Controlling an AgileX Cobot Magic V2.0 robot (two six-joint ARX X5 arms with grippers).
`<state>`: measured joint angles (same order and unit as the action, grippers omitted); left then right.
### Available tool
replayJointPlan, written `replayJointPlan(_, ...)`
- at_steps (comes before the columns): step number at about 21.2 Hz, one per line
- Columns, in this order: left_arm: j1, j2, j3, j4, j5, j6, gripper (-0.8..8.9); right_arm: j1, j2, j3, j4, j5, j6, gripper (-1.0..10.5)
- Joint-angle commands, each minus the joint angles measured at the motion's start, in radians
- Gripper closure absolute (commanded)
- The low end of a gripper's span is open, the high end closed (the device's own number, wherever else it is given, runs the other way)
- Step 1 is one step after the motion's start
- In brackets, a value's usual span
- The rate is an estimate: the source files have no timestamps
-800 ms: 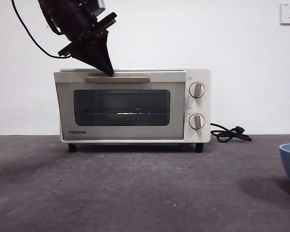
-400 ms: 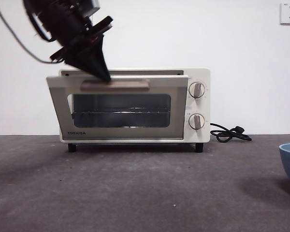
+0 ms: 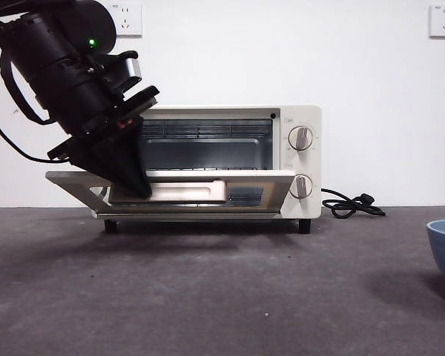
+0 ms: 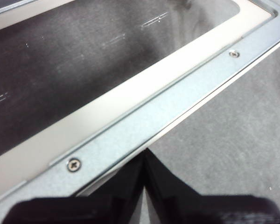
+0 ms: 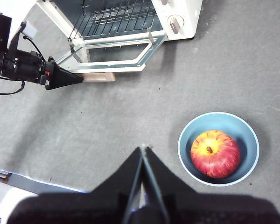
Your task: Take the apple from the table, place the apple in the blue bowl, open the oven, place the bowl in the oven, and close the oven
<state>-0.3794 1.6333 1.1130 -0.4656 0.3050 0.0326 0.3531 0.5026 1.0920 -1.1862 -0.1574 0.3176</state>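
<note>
The oven [image 3: 208, 163] is being opened — the left gripper [image 3: 133, 185], fingers pressed together with nothing between them, is bearing on the tan bar handle [image 3: 185, 191] of the glass door, which is hanging nearly flat; the apple [image 5: 215, 153], red and glossy, is sitting in the blue bowl [image 5: 186, 154] on the matte grey desk [image 3: 222, 297]; the right gripper [image 5: 143, 154], fingers clenched and empty, is hovering just beside it; next, I judge, is lifting that smooth rounded bowl onto the wire rack.

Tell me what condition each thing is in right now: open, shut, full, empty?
oven: door open, nearly flat
blue bowl: upright, holding the apple
apple: in the bowl
left gripper: shut, at the door's handle
right gripper: shut, empty, above the table
</note>
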Motion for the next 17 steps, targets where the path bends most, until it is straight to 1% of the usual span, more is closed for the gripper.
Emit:
replayJointPlan(1, 0.001, 0.009, 0.019, 0.052, -0.062, 0.005, 8.20, 0.000, -0.003, 0.000, 0.002, -0.001, -0.007, 9.6)
replayJointPlan(5, -0.028, 0.009, 0.014, 0.058, -0.040, 0.005, 8.20, 0.000, -0.003, 0.000, -0.001, -0.001, -0.006, 9.6)
replayJointPlan(8, -0.048, 0.009, -0.010, 0.060, -0.040, 0.005, 8.20, 0.000, -0.003, 0.000, -0.050, -0.001, 0.004, 9.6)
replayJointPlan(11, -0.054, 0.009, -0.058, 0.092, -0.040, -0.001, 8.20, 0.000, -0.003, 0.000, -0.085, 0.000, 0.002, 9.6)
replayJointPlan(17, -0.056, 0.009, -0.111, 0.089, -0.035, 0.000, 8.20, 0.000, -0.003, 0.000, -0.091, 0.000, 0.002, 9.6)
